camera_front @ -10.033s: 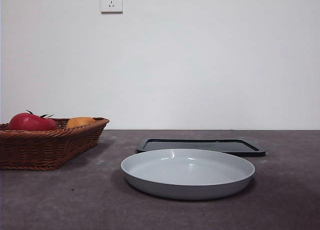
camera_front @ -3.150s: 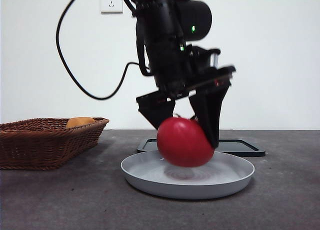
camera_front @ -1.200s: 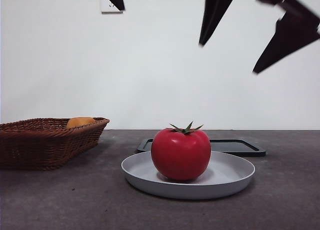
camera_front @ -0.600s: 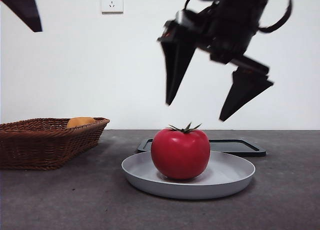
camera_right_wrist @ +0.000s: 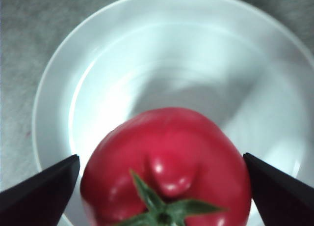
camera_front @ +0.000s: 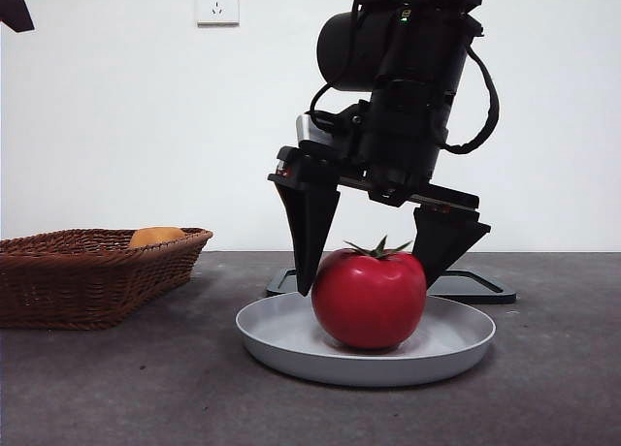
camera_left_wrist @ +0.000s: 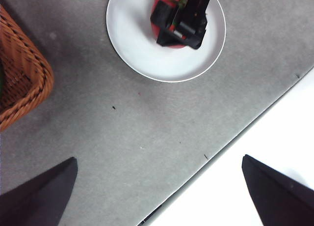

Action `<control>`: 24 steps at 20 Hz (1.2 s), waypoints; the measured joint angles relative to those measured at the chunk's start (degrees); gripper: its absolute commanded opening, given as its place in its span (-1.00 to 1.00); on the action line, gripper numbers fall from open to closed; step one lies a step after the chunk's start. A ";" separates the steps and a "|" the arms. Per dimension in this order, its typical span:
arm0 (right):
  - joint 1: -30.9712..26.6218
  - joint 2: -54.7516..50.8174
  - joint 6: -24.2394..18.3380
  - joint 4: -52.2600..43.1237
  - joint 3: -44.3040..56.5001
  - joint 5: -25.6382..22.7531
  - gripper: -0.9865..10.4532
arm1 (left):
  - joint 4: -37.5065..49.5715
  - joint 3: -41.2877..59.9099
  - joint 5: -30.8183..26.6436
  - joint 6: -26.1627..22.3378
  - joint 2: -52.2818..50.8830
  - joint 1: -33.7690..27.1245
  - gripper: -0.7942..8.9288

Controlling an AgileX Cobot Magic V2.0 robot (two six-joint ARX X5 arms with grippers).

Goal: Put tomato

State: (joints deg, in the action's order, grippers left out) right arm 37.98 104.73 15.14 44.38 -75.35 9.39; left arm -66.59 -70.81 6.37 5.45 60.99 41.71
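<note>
The red tomato (camera_front: pixel 369 301) with a green stem stands upright in the grey plate (camera_front: pixel 456 344) at the table's middle. My right gripper (camera_front: pixel 367 286) has come down over it, open, with one jaw close on each side of the tomato. The right wrist view shows the tomato (camera_right_wrist: pixel 167 157) between the right gripper's (camera_right_wrist: pixel 160 156) spread jaws, over the plate (camera_right_wrist: pixel 147 54). My left gripper (camera_left_wrist: pixel 158 158) is open and empty, high over the table; from there the plate (camera_left_wrist: pixel 142 44) and the right gripper (camera_left_wrist: pixel 181 17) show. In the front view it is a black tip (camera_front: pixel 12 5).
A wicker basket (camera_front: pixel 87 276) with an orange-yellow fruit (camera_front: pixel 155 237) stands at the left. A black tray (camera_front: pixel 475 286) lies behind the plate. The left wrist view shows the basket's corner (camera_left_wrist: pixel 19 78) and the table's edge (camera_left_wrist: pixel 235 137).
The right gripper has come down from above the tomato to straddle it. The tomato has shifted a little to the right in the plate. The left arm has drawn back to the top left corner.
</note>
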 measured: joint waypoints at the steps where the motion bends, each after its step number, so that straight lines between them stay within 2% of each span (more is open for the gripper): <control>1: 0.20 0.00 -0.07 0.26 0.00 0.04 0.19 | 0.00 0.02 0.00 0.00 0.00 0.00 0.38; 5: 0.26 0.00 -0.24 2.73 0.00 0.52 -0.25 | 0.00 0.02 0.00 0.00 0.00 0.00 0.38; 6: 0.26 0.00 -0.28 2.69 -0.04 0.52 -0.30 | 0.09 0.02 0.00 0.00 0.00 0.00 0.38; 10: -0.68 0.17 -0.70 2.29 -1.70 0.81 -0.31 | 0.46 0.02 0.00 0.00 0.00 0.00 0.38; 16: -7.91 1.99 -5.11 4.70 -18.78 0.66 -0.30 | 2.67 0.02 0.00 0.00 0.00 0.00 0.38; 19: -11.96 8.72 -7.39 8.48 -31.98 -0.39 -0.30 | 5.73 0.02 0.00 0.02 0.00 0.00 0.38; 22: -15.63 19.74 -8.94 12.96 -45.86 -0.37 -0.30 | 6.23 0.02 0.00 0.02 0.00 0.00 0.38; 24: -17.20 24.63 -9.14 12.90 -48.50 -0.35 -0.30 | 6.23 0.02 0.00 0.00 0.00 0.00 0.38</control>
State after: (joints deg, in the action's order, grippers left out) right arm 20.78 129.36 6.00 57.28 -123.85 9.04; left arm -60.36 -70.78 6.37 5.45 60.99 41.71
